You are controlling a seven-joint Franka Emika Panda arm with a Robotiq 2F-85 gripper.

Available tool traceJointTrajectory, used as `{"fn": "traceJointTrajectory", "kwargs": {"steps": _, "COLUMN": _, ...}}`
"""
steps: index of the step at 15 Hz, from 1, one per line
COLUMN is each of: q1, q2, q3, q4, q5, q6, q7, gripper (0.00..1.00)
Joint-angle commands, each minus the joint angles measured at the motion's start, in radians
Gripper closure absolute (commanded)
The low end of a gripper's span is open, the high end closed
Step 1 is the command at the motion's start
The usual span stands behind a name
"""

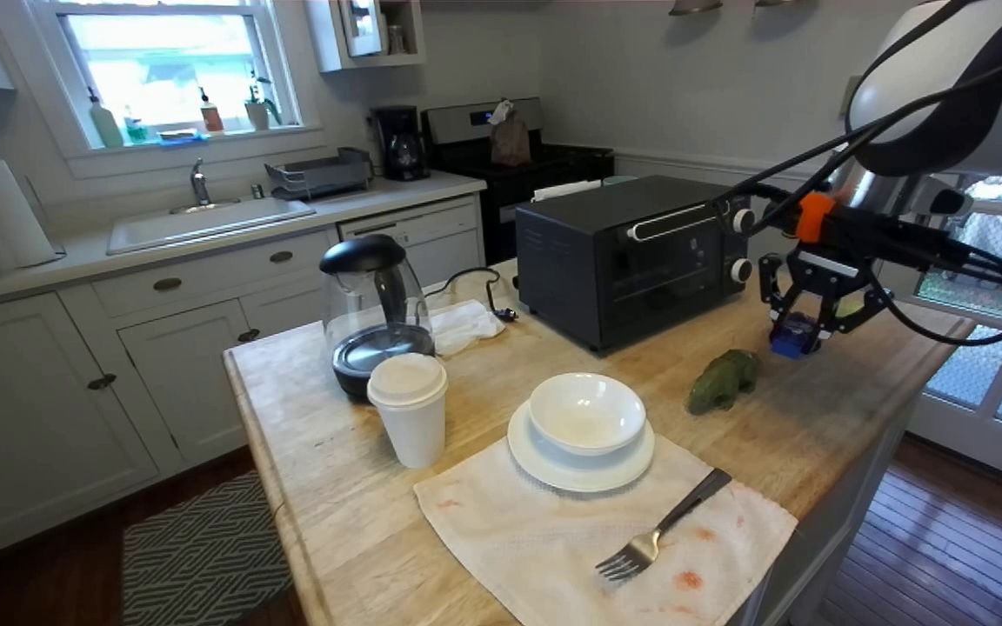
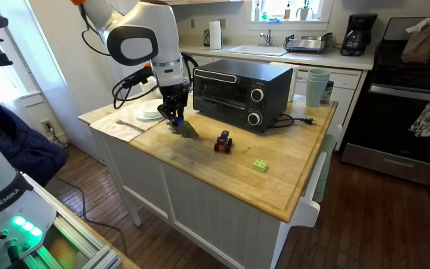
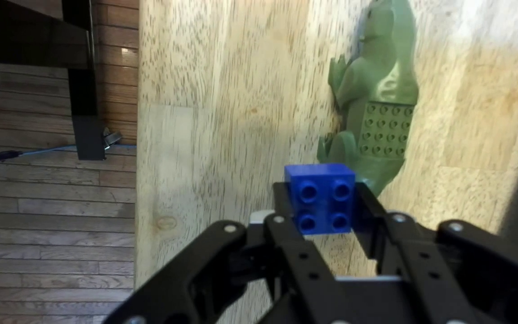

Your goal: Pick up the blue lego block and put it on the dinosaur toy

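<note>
Pick seemingly done: tool [image 3: 321, 200] is clamping the blue four-stud Lego block [image 3: 321, 202], which is hanging above the desk [image 3: 241, 135], overlapping the tail end [image 3: 378, 172] of the green dinosaur toy [image 3: 376, 95] in the wrist view. Placing is remaining: aligning over the studded back [image 3: 386, 129], lowering, releasing.

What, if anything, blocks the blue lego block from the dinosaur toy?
Nothing visible: in the wrist view, the hand holds the blue lego block near the dinosaur toy, whose studded back is uncovered.

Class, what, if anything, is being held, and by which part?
The gripper holds the blue lego block by two opposite sides, clear of its studs.
</note>
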Motion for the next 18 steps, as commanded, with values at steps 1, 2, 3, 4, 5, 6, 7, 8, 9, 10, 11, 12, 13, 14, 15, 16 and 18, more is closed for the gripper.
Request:
{"fn": "traceJointTrajectory", "kwargs": {"steps": 1, "q1": 0.012, "q2": 0.029, "q3": 0.026, "q4": 0.032, "q5": 0.077, "q6": 0.007, "q7": -0.031, "gripper": 0.88}}
{"fn": "traceJointTrajectory", "kwargs": {"steps": 2, "q1": 0.014, "q2": 0.035, "q3": 0.032, "q4": 0.039, "q5": 0.087, "q6": 0.007, "q7": -0.035, "gripper": 0.88}}
{"fn": "traceJointTrajectory", "kwargs": {"steps": 3, "q1": 0.015, "q2": 0.04, "q3": 0.037, "q4": 0.045, "q5": 0.099, "q6": 0.008, "q7": -0.042, "gripper": 0.88}}
{"fn": "traceJointTrajectory", "kwargs": {"steps": 4, "q1": 0.015, "q2": 0.049, "q3": 0.04, "q4": 0.053, "q5": 0.103, "q6": 0.007, "q7": -0.041, "gripper": 0.88}}
{"fn": "traceJointTrajectory", "kwargs": {"steps": 5, "q1": 0.014, "q2": 0.057, "q3": 0.042, "q4": 0.061, "q5": 0.103, "q6": 0.007, "q7": -0.042, "gripper": 0.88}}
{"fn": "traceJointTrajectory", "kwargs": {"steps": 6, "q1": 0.015, "q2": 0.065, "q3": 0.043, "q4": 0.069, "q5": 0.1, "q6": 0.008, "q7": -0.036, "gripper": 0.88}}
{"fn": "traceJointTrajectory", "kwargs": {"steps": 7, "q1": 0.016, "q2": 0.073, "q3": 0.044, "q4": 0.076, "q5": 0.095, "q6": 0.01, "q7": -0.027, "gripper": 0.88}}
{"fn": "traceJointTrajectory", "kwargs": {"steps": 8, "q1": 0.018, "q2": 0.08, "q3": 0.044, "q4": 0.08, "q5": 0.092, "q6": 0.016, "q7": -0.012, "gripper": 0.88}}
{"fn": "traceJointTrajectory", "kwargs": {"steps": 9, "q1": 0.019, "q2": 0.088, "q3": 0.045, "q4": 0.087, "q5": 0.094, "q6": 0.016, "q7": -0.01, "gripper": 0.88}}
{"fn": "traceJointTrajectory", "kwargs": {"steps": 10, "q1": 0.02, "q2": 0.096, "q3": 0.045, "q4": 0.094, "q5": 0.093, "q6": 0.015, "q7": -0.006, "gripper": 0.88}}
{"fn": "traceJointTrajectory", "kwargs": {"steps": 11, "q1": 0.022, "q2": 0.102, "q3": 0.045, "q4": 0.098, "q5": 0.094, "q6": 0.014, "q7": -0.003, "gripper": 0.88}}
{"fn": "traceJointTrajectory", "kwargs": {"steps": 12, "q1": 0.024, "q2": 0.104, "q3": 0.045, "q4": 0.102, "q5": 0.094, "q6": 0.014, "q7": 0.003, "gripper": 0.88}}
{"fn": "traceJointTrajectory", "kwargs": {"steps": 13, "q1": 0.026, "q2": 0.107, "q3": 0.044, "q4": 0.105, "q5": 0.092, "q6": 0.014, "q7": 0.01, "gripper": 0.88}}
{"fn": "traceJointTrajectory", "kwargs": {"steps": 14, "q1": 0.029, "q2": 0.11, "q3": 0.044, "q4": 0.107, "q5": 0.088, "q6": 0.016, "q7": 0.017, "gripper": 0.88}}
{"fn": "traceJointTrajectory", "kwargs": {"steps": 15, "q1": 0.031, "q2": 0.112, "q3": 0.044, "q4": 0.108, "q5": 0.088, "q6": 0.017, "q7": 0.022, "gripper": 0.88}}
{"fn": "traceJointTrajectory", "kwargs": {"steps": 16, "q1": 0.033, "q2": 0.113, "q3": 0.044, "q4": 0.11, "q5": 0.088, "q6": 0.017, "q7": 0.027, "gripper": 0.88}}
{"fn": "traceJointTrajectory", "kwargs": {"steps": 18, "q1": 0.038, "q2": 0.116, "q3": 0.044, "q4": 0.112, "q5": 0.087, "q6": 0.017, "q7": 0.036, "gripper": 0.88}}
